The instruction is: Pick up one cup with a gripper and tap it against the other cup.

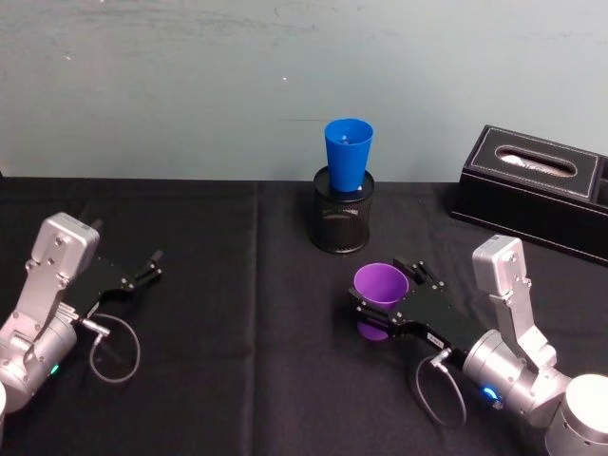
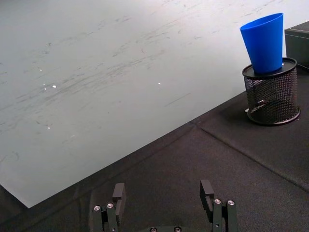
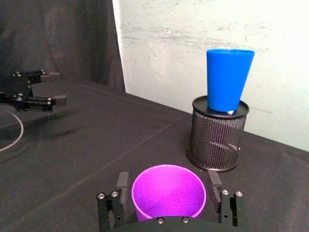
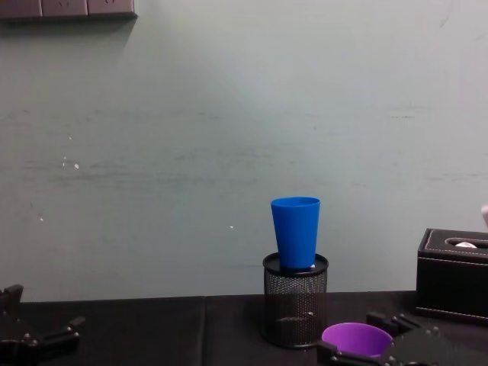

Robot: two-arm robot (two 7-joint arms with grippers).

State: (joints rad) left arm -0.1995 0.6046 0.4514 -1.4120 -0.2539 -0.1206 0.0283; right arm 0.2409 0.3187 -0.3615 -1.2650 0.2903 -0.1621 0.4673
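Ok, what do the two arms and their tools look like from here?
Both arms are silver-grey with rounded joints. The left tool and right tool are flat black plates with two black fingers and small silver screws. A thin grey cable loops from each wrist, and the right wrist shows a blue light.

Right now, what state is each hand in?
Left hand: open, holding nothing, parked over the black cloth.
Right hand: open around the purple cup, short of the blue cup on the mesh holder.

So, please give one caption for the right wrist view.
Right gripper fingers around purple cup, blue cup on mesh holder ahead.
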